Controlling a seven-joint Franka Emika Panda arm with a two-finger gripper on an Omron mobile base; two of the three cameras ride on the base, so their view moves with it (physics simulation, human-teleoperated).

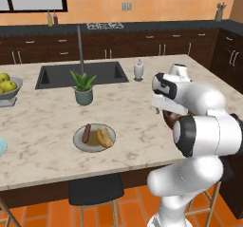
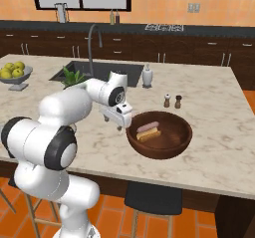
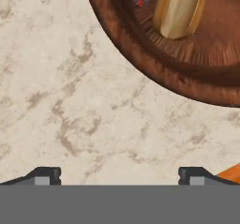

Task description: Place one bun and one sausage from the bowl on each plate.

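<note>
The marble table point(image 1: 42, 121) is carrying a plate point(image 1: 94, 138), wooden bowl point(image 2: 159, 134), potted plant point(image 1: 83, 88), fruit bowl point(image 2: 16, 75), soap dispenser point(image 2: 147, 75) and shakers point(image 2: 172, 101).

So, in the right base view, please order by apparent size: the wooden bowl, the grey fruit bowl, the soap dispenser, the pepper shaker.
1. wooden bowl, clearly largest, though also nearest the camera.
2. grey fruit bowl, farther away, so possibly underrated.
3. soap dispenser.
4. pepper shaker, smallest.

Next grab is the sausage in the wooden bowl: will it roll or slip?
The sausage looks smooth and rounded, so it may slip. It lies against the bun on the bowl's curved floor, so a nudge would probably roll it.
</note>
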